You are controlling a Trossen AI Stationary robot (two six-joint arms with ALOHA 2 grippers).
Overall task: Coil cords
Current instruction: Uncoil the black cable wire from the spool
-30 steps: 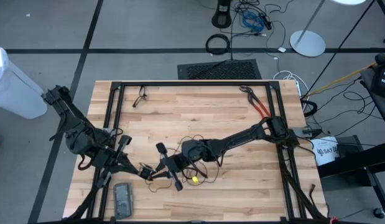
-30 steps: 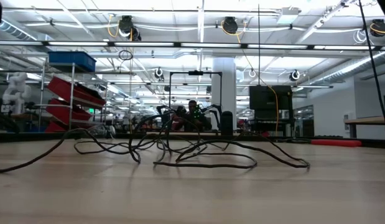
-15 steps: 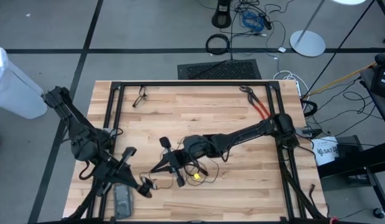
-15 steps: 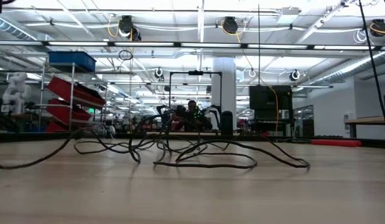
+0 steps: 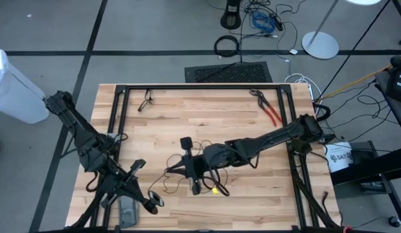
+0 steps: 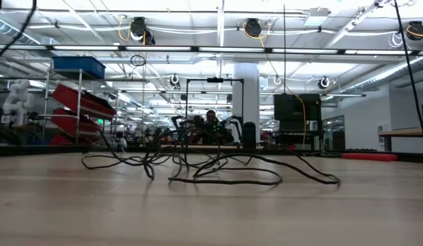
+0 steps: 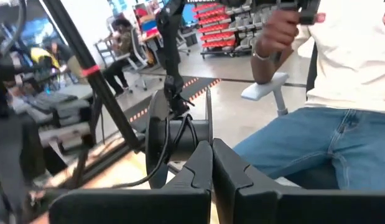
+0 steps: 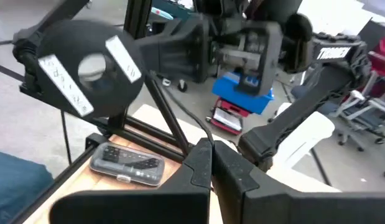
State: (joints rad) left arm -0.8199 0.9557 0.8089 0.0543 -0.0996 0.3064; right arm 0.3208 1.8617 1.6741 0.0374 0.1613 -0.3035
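Observation:
The thin black cord point(image 5: 221, 169) lies in a loose tangle at the table's middle; the low view shows its loops point(image 6: 225, 179) resting on the wood. My right gripper point(image 5: 168, 171) reaches in from the right, level and pointing left, shut on a strand. My left gripper point(image 5: 153, 203) is near the front left, also level, shut on the rim of a black spool. In the low view one strand point(image 6: 16, 27) rises out of the picture's top left. My left gripper pinches the rim of the black spool between its two fingertips, coming at it level. The cord runs on from the spool toward the right arm, lifted off the table. My right gripper pinches a strand point(image 8: 195, 127) of the cord between its fingertips, level from the table's right. That strand leaves the tips slanting toward the left arm, clear of the wood.
Red-handled pliers point(image 5: 271, 111) lie at the far right, a small dark object point(image 5: 146, 100) at the far left. A grey flat device point(image 5: 127, 210) lies by the near left corner. Black frame rails point(image 5: 200, 87) border the table. A seated person point(image 7: 329, 137) is beyond it.
The two grippers have drawn apart. My left gripper has gone toward the table's near edge. My right gripper has risen, rolled and gone toward the right. In the low view the cord's left strand, which lay on the wood, is now lifted out of the picture's top.

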